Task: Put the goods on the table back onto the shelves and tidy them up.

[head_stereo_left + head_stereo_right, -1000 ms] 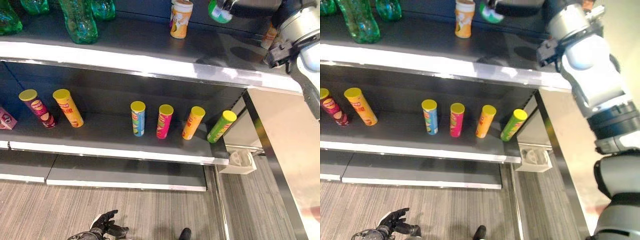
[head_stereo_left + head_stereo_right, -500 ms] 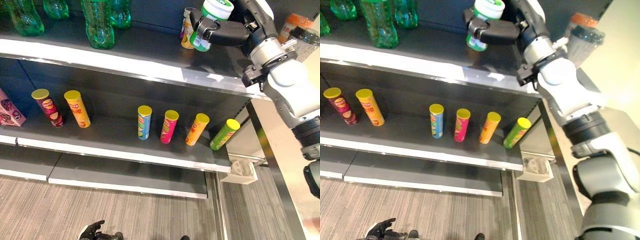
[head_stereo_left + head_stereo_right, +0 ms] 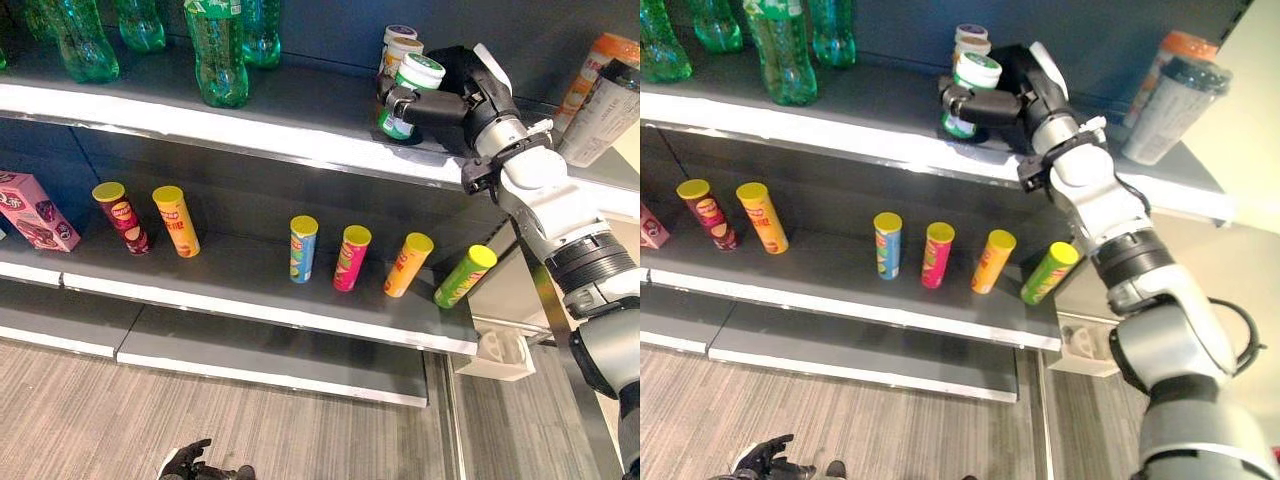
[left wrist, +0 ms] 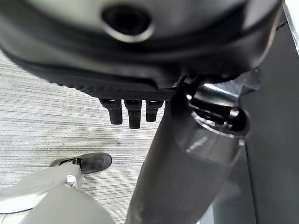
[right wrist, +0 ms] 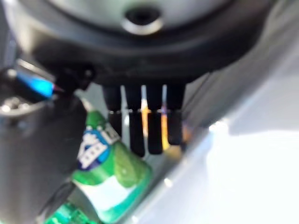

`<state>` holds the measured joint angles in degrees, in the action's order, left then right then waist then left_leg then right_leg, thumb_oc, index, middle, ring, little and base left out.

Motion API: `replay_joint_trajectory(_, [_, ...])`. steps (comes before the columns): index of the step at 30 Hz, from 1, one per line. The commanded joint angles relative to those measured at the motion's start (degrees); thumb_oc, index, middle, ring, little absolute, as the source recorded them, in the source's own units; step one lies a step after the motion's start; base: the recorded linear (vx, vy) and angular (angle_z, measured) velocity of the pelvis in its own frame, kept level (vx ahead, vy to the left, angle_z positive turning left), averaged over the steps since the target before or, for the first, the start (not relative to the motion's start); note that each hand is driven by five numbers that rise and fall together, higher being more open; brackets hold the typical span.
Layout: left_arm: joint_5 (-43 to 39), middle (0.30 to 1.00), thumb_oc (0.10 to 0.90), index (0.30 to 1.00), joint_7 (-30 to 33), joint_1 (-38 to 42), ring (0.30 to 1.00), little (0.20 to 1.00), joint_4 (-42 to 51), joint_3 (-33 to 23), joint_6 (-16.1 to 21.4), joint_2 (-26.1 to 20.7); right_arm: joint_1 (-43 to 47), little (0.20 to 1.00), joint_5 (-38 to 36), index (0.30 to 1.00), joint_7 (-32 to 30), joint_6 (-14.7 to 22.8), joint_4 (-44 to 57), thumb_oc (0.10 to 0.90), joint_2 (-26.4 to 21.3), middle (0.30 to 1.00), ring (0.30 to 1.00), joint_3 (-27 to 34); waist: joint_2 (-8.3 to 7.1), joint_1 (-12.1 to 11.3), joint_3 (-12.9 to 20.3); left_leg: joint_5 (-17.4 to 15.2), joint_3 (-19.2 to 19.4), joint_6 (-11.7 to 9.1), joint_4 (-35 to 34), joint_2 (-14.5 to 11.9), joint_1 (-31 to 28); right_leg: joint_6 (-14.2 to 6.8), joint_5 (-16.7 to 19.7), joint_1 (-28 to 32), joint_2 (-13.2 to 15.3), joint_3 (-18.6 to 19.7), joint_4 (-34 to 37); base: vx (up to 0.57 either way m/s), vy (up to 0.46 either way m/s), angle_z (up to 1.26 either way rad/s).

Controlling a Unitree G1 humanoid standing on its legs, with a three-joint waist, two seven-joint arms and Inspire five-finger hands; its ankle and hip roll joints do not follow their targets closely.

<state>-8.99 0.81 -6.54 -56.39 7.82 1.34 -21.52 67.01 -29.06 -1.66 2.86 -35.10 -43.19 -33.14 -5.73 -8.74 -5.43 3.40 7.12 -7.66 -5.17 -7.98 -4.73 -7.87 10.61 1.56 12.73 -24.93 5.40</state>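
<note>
Your right hand (image 3: pixel 455 95) is curled round the green tub (image 3: pixel 405 98) with a white lid, thumb on one side and fingers on the other, holding it upright on the top shelf (image 3: pixel 300 135), close to that shelf's front edge. Just behind the tub stand two more tubs (image 3: pixel 398 45) in a row running toward the back wall. Along the same shelf, well apart from your hand on its right, stand two tall cups (image 3: pixel 600 90), one with an orange lid and one with a dark lid. The stretch of shelf between your hand and those cups is bare. Far along the shelf on your left stand green bottles (image 3: pixel 222 50); you can see four, with more cut off by the view's edge.

On the middle shelf (image 3: pixel 250 300) you have six yellow-lidded crisp tubes (image 3: pixel 352 258): two near a pink box (image 3: pixel 35 210) on your left, three spaced out centrally, and one green tube (image 3: pixel 465 276) leaning at the right end.

Your left hand (image 3: pixel 190 464) hangs low over the floor (image 3: pixel 90 410), its fingers relaxed and holding nothing.
</note>
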Motion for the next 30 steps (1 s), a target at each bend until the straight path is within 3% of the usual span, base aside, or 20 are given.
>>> replay_joint_trajectory(1, [0.2,0.900,0.800,0.900,1.1,3.4,0.900,0.900,-0.8,3.6,1.8,-3.0,8.1,0.300,1.8,0.300,-2.7,3.1,-1.4,0.400,-1.3,0.300,0.300,1.3,-2.00,-1.1,0.5,-4.9,2.0,2.1,0.2,2.8,0.6,-5.7,-2.4,4.6,4.3,0.7,-1.1,0.00,0.000,0.00])
replay_joint_trajectory(23, [1.9,0.900,0.800,0.900,1.1,3.7,0.900,0.900,-0.7,4.1,2.0,-3.1,8.0,0.300,5.8,0.300,-0.7,2.4,0.8,0.400,-1.0,0.300,0.300,-2.7,-2.50,-0.6,0.1,-5.1,2.0,2.2,0.2,2.8,0.9,-5.7,-2.1,4.1,4.3,0.6,-1.3,0.00,0.000,0.00])
replay_joint_trajectory(24, [2.0,0.900,0.800,0.900,1.0,3.7,0.900,0.900,-0.7,4.2,2.1,-3.1,8.0,0.371,5.9,0.371,-0.7,2.3,0.9,0.447,-0.9,0.371,0.371,-2.9,-2.52,-0.5,0.1,-5.1,2.0,2.2,0.2,2.8,0.9,-5.7,-2.1,4.1,4.3,0.6,-1.3,0.00,0.000,0.00])
replay_joint_trajectory(27, [2.0,0.900,0.800,0.900,1.0,3.8,0.900,0.900,-0.7,4.2,2.1,-3.2,8.2,0.686,6.2,0.686,-0.5,2.3,1.3,0.657,-0.8,0.686,0.686,-3.2,-2.69,-0.4,0.1,-5.2,2.0,2.2,0.2,2.8,0.8,-5.7,-2.1,4.1,4.4,0.6,-1.5,0.00,0.000,0.00])
replay_joint_trajectory(29, [2.1,0.900,0.800,0.900,1.1,3.9,0.900,0.900,-0.9,4.1,2.0,-3.2,8.3,0.820,6.4,0.820,-0.6,2.3,1.4,0.747,-0.8,0.820,0.820,-3.4,-2.77,-0.4,0.1,-5.2,2.1,2.2,0.2,2.8,0.7,-5.7,-2.1,4.1,4.4,0.5,-1.5,0.00,0.000,0.00])
replay_joint_trajectory(30, [2.1,0.900,0.800,0.900,1.2,3.9,0.900,0.900,-1.0,4.1,2.0,-3.2,8.3,0.836,6.4,0.836,-0.6,2.3,1.4,0.758,-0.7,0.836,0.836,-3.4,-2.84,-0.4,0.1,-5.2,2.1,2.2,0.2,2.8,0.7,-5.7,-2.1,4.1,4.4,0.6,-1.5,0.00,0.000,0.00])
